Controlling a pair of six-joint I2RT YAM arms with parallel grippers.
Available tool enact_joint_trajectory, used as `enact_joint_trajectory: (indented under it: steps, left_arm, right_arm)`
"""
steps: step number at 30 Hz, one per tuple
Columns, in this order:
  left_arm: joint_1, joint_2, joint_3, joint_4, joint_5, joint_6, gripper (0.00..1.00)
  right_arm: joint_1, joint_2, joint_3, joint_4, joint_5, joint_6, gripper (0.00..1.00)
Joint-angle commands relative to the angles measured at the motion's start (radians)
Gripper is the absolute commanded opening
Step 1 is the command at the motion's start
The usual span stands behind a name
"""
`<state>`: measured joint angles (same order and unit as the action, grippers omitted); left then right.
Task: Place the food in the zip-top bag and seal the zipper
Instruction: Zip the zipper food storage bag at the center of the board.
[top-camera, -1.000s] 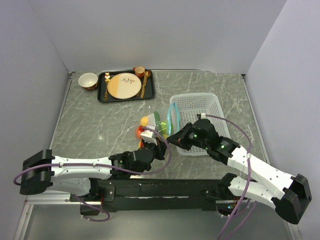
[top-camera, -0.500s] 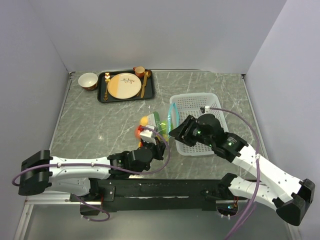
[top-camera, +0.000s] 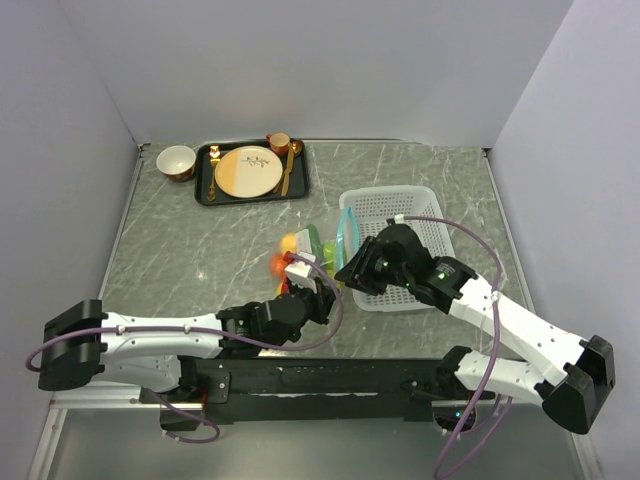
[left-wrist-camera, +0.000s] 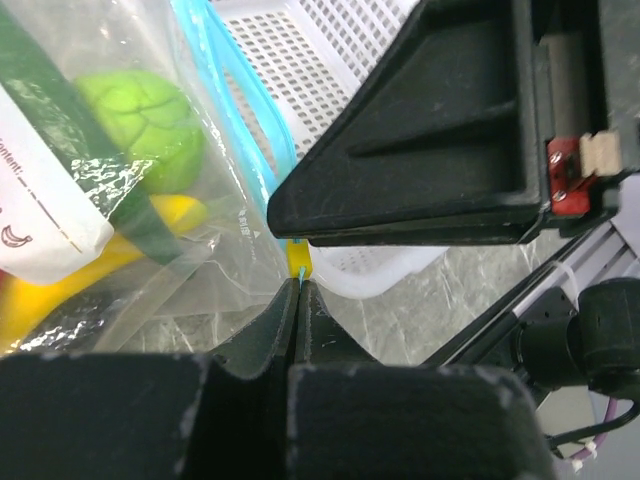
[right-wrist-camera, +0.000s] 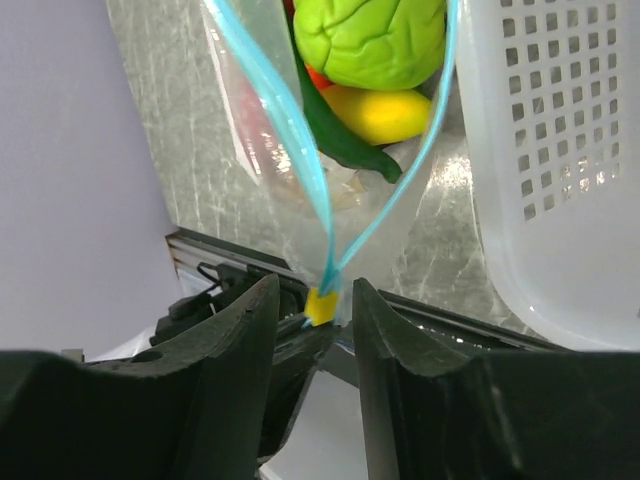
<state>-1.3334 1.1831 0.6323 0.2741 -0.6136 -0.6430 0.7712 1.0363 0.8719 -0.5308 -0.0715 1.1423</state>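
The zip-top bag (top-camera: 318, 247) is held up on edge at the table's middle, beside the basket. Inside show a lime-green ball (right-wrist-camera: 375, 40), a yellow banana (right-wrist-camera: 385, 112) and a dark green piece (right-wrist-camera: 340, 140); the ball (left-wrist-camera: 140, 120) and banana (left-wrist-camera: 150, 225) also show in the left wrist view. My left gripper (left-wrist-camera: 300, 290) is shut on the bag's near corner, just below a yellow slider tab (left-wrist-camera: 299, 260). The teal zipper (right-wrist-camera: 290, 130) spreads apart above that tab (right-wrist-camera: 322, 305). My right gripper (right-wrist-camera: 315, 300) is open, one finger on each side of the tab.
A white perforated basket (top-camera: 400, 215) stands right of the bag, close against it (right-wrist-camera: 560, 150). At the back left, a black tray (top-camera: 205, 190) holds a beige-and-orange plate (top-camera: 248, 172) and an orange cup (top-camera: 278, 143), with a small bowl (top-camera: 176, 160) beside it.
My right arm has swung its wrist back and then left again, keeping its gripper at the bag's near end. The left arm and the bag have barely moved.
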Motion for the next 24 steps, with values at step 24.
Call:
enact_joint_trajectory:
  steps: [24]
  left_arm:
    - [0.000,0.069,0.075,0.027,0.077,0.100,0.01]
  right_arm:
    - [0.102,0.033,0.130,-0.228,0.213,-0.010,0.38]
